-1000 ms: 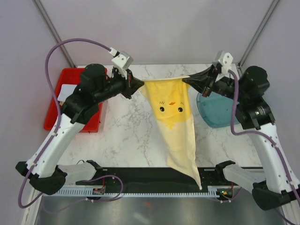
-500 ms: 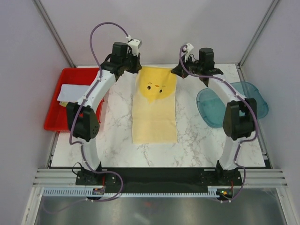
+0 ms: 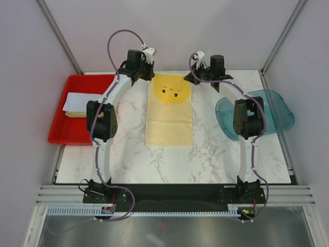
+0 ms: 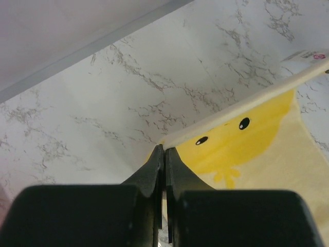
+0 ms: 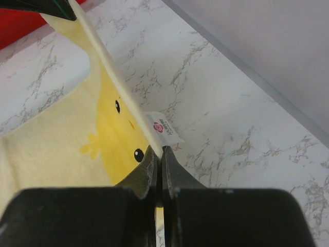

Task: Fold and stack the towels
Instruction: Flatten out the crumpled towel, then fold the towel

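Observation:
A pale yellow towel [image 3: 169, 113] with a yellow chick face lies spread lengthwise on the marble table, its far edge lifted. My left gripper [image 3: 149, 77] is shut on the towel's far left corner [image 4: 169, 139]. My right gripper [image 3: 189, 78] is shut on the far right corner, beside a white label [image 5: 165, 127]. The taut far edge [image 5: 110, 72] runs between the two grippers, well above the table. The chick face shows in both wrist views [image 4: 241, 139]. More folded towels [image 3: 78, 103], white over yellow, lie in the red tray.
A red tray [image 3: 61, 135] sits at the table's left edge. A translucent teal bin [image 3: 275, 110] lies at the right edge. The grey back wall stands close behind both grippers. Both arms stretch far over the table.
Both arms have stretched out to the far edge, carrying the towel back. It hung in the air a second ago and now lies flat on the table, with its far edge held.

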Controlling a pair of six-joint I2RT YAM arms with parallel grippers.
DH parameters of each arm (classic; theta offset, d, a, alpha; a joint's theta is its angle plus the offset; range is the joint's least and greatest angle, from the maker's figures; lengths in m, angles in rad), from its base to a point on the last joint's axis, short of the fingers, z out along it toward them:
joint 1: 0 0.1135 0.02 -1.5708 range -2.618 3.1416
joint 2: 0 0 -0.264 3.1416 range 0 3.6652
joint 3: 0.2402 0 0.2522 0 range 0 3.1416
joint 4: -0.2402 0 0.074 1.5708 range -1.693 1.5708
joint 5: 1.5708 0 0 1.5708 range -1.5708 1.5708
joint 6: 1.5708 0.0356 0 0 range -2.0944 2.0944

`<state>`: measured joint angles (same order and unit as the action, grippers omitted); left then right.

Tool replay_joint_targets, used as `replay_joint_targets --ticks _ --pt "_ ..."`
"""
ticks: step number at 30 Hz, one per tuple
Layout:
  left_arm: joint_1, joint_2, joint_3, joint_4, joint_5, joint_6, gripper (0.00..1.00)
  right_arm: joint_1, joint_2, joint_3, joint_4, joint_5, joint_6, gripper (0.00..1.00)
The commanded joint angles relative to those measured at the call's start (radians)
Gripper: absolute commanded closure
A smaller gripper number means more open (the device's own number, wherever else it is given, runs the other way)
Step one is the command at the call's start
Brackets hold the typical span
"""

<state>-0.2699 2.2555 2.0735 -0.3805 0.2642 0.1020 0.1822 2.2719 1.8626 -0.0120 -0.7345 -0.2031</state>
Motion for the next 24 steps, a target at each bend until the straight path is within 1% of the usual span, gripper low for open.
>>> replay_joint_targets --ticks 1,3,5,6,8,9,10,12,13,14,15,16,17,18,20,22,24 --pt "0.011 -0.097 -0.085 0.043 0.029 0.080 0.98 -0.010 -0.092 -0.054 0.034 -0.008 -0.076 1.00" --pt "0.009 -0.158 -0.169 0.043 0.049 0.084 0.98 -0.009 -0.155 -0.118 0.020 -0.011 -0.090 1.00" --pt "0.009 -0.206 -0.226 0.035 0.064 0.085 0.98 -0.009 -0.199 -0.161 -0.023 -0.020 -0.107 1.00" --pt "0.008 -0.253 -0.287 0.034 0.072 0.085 0.98 -0.009 -0.245 -0.204 -0.037 -0.022 -0.110 1.00" --pt "0.008 -0.307 -0.355 0.032 0.076 0.087 0.98 -0.007 -0.288 -0.242 -0.086 -0.028 -0.107 1.00" --pt "0.009 -0.332 -0.425 0.034 0.098 0.085 0.98 -0.009 -0.320 -0.256 -0.106 -0.034 -0.079 1.00" --pt "0.009 -0.383 -0.459 0.040 0.113 0.087 0.98 -0.007 -0.334 -0.299 -0.114 -0.070 -0.056 1.00" --pt "0.006 -0.422 -0.542 0.038 0.109 0.085 0.98 0.003 -0.376 -0.356 -0.097 -0.101 0.028 1.00" --pt "0.000 -0.457 -0.570 0.038 0.115 0.079 0.98 0.014 -0.393 -0.414 -0.100 -0.095 0.040 1.00" --pt "-0.002 -0.476 -0.598 0.038 0.121 0.076 0.98 0.029 -0.416 -0.445 -0.111 -0.053 0.041 1.00" --pt "-0.005 -0.494 -0.656 0.038 0.116 0.070 0.98 0.064 -0.464 -0.507 -0.117 -0.028 0.034 1.00" --pt "-0.012 -0.532 -0.709 0.040 0.106 0.061 0.98 0.094 -0.512 -0.535 -0.134 0.015 0.030 1.00" --pt "-0.018 -0.553 -0.710 0.040 0.106 0.056 0.98 0.094 -0.512 -0.561 -0.137 0.015 0.036 1.00" --pt "-0.028 -0.571 -0.760 0.038 0.077 0.053 0.98 0.106 -0.553 -0.586 -0.137 0.035 0.047 1.00" --pt "-0.054 -0.628 -0.803 0.038 0.047 0.061 0.98 0.108 -0.595 -0.663 -0.135 0.038 0.083 1.00" --pt "-0.066 -0.668 -0.871 0.037 0.029 0.070 0.98 0.109 -0.663 -0.741 -0.132 0.073 0.106 1.00" --pt "-0.071 -0.718 -0.938 0.035 0.023 0.073 0.98 0.117 -0.718 -0.808 -0.132 0.057 0.113 1.00"
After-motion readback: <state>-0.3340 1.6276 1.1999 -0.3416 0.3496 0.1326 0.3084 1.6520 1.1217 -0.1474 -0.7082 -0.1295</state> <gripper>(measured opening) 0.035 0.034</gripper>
